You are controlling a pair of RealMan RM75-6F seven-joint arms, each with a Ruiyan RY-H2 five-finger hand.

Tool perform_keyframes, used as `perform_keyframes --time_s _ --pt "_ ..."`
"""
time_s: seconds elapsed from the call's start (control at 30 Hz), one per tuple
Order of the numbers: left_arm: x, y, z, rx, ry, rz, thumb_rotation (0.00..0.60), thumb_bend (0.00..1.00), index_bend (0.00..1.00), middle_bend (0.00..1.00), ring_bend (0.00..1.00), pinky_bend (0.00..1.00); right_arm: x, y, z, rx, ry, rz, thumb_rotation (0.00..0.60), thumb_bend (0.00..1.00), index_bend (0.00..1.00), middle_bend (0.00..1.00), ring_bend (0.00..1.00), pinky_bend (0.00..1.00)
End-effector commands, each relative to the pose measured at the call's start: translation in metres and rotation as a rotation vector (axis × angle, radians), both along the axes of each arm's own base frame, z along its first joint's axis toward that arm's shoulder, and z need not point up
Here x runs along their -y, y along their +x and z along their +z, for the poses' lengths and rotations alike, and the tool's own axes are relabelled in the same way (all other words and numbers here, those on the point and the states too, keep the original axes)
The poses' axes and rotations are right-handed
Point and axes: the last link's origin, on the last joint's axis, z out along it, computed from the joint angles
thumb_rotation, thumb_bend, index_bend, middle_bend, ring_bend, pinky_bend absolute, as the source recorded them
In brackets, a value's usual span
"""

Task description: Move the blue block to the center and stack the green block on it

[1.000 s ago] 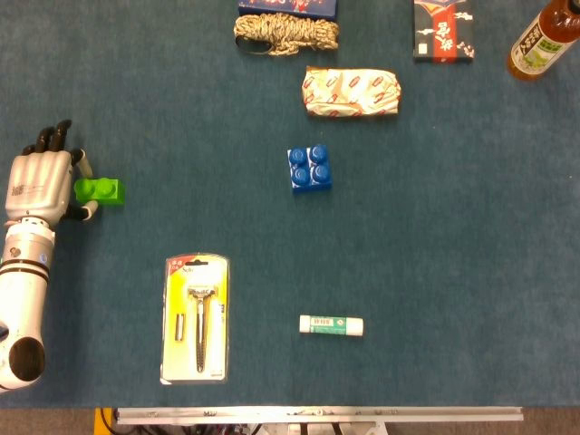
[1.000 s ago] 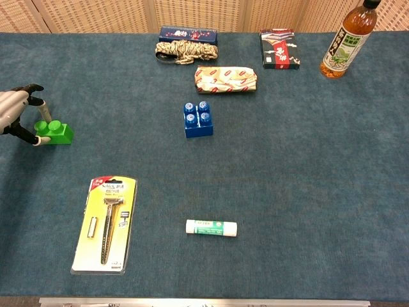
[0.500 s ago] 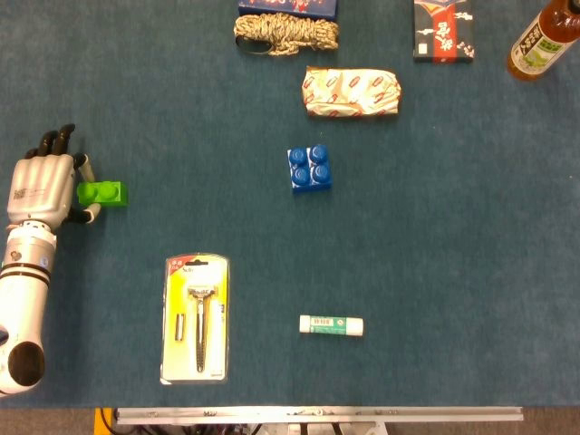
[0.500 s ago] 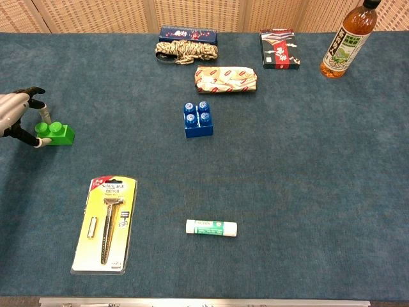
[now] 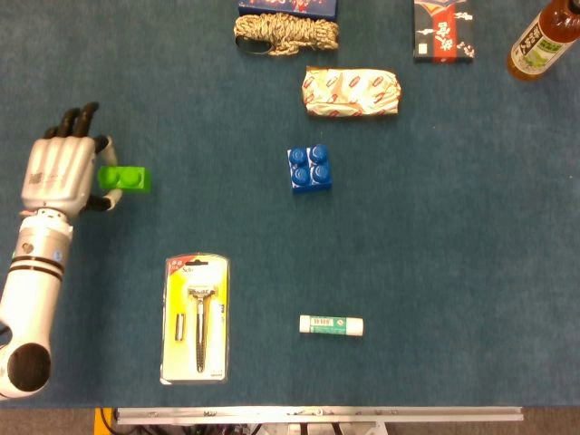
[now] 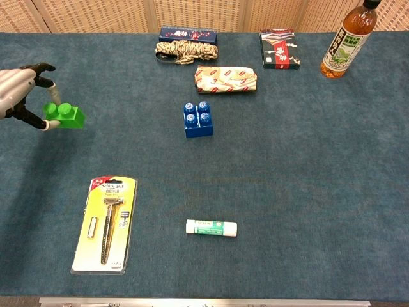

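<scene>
While the left hand (image 5: 62,172) pinches the green block (image 5: 124,178) between thumb and fingertips at the far left of the tabletop (image 5: 453,236), the chest view shows the green block (image 6: 64,116) raised a little off the surface, held at its left end; the blue block (image 5: 309,168) sits near the middle of the tabletop, studs up, well apart from the hand, and the stretch of blue cloth between the two blocks carries nothing; behind the blue block, near it but not touching, lies a wrapped packet (image 5: 352,92) in patterned paper; further back a coil of rope (image 5: 286,34) rests against a dark flat box (image 5: 288,7) at the rear edge; to the right of those a dark box with a red and white label (image 5: 443,31) lies flat, and a bottle of amber liquid (image 5: 542,40) stands upright in the far right corner; toward the front, a razor in a yellow blister pack (image 5: 196,317) lies below the hand's side, and a small white tube with green print (image 5: 332,324) lies on its side, in front of the blue block and well apart from it; the right hand shows in neither view.
</scene>
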Motion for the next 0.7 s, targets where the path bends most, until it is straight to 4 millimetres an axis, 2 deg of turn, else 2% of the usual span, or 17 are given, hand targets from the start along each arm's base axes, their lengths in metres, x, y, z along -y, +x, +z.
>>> perform_keyframes --time_s 0.03,0.33,0.7 --pt "-0.008 0.022 0.003 -0.003 0.006 -0.028 0.600 0.27 0.53 0.07 0.06 0.20 0.000 -0.001 0.002 0.002 -0.005 -0.006 0.600 0.23 0.23 0.17 0.00 0.10" --pt "-0.019 0.075 -0.010 -0.073 -0.010 -0.080 0.600 0.27 0.53 0.07 0.06 0.20 -0.003 -0.002 0.009 0.018 -0.026 -0.015 0.600 0.23 0.23 0.17 0.00 0.10" --pt "-0.034 0.115 -0.042 -0.062 -0.071 -0.067 0.600 0.27 0.53 0.08 0.06 0.20 -0.008 -0.007 0.022 0.026 -0.063 -0.060 0.600 0.23 0.23 0.17 0.00 0.10"
